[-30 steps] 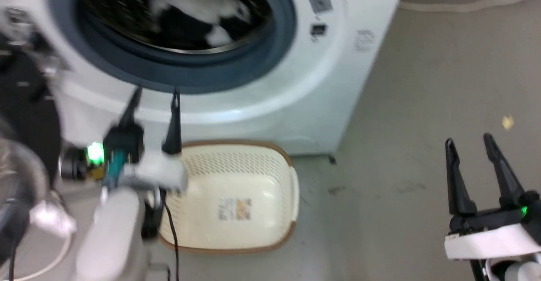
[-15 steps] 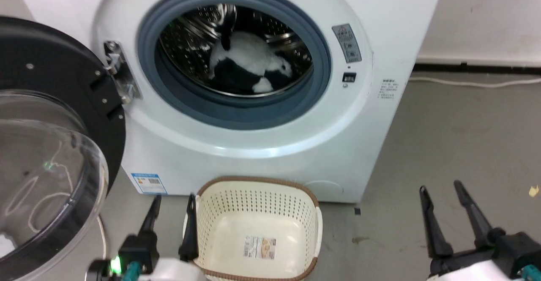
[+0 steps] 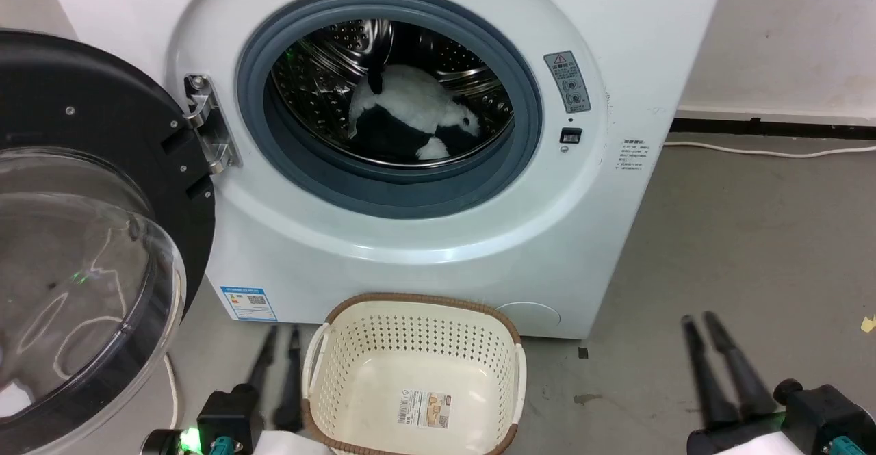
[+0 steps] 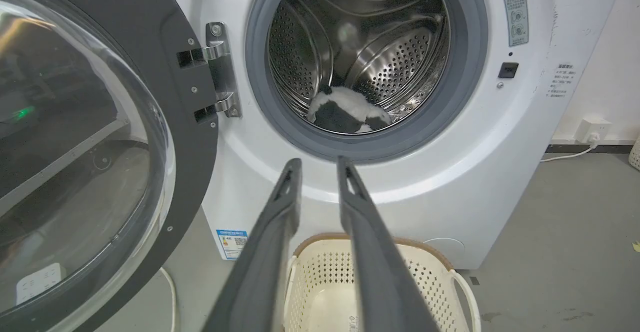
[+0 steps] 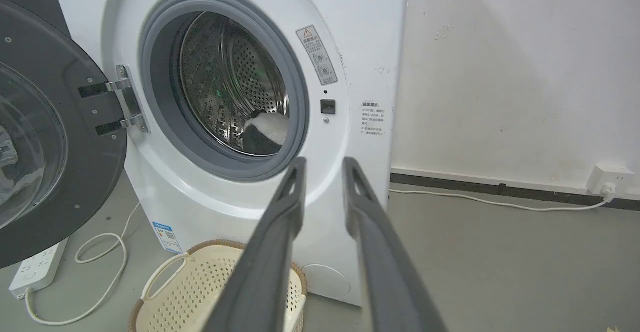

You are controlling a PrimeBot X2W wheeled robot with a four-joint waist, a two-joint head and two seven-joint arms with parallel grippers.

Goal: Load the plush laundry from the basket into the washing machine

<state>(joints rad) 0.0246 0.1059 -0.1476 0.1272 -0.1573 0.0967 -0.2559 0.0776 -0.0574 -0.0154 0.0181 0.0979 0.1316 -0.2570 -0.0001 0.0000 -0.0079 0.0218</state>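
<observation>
Black-and-white fluffy plush animal (image 3: 417, 109), lying in the perforated steel drum (image 3: 321, 65) of the white front-loading washer (image 3: 616, 51), looks light and squashy, probably best pinched at the body; the dark-fingered left gripper (image 3: 283, 330) and right gripper (image 3: 698, 318) stand narrowly parted, empty.

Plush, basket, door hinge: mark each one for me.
Plush (image 3: 417, 102): head view, on its white fur.
Basket (image 3: 410, 342): head view, on its perforated far wall.
Door hinge (image 4: 222, 77): left wrist view, on the metal plate.
</observation>
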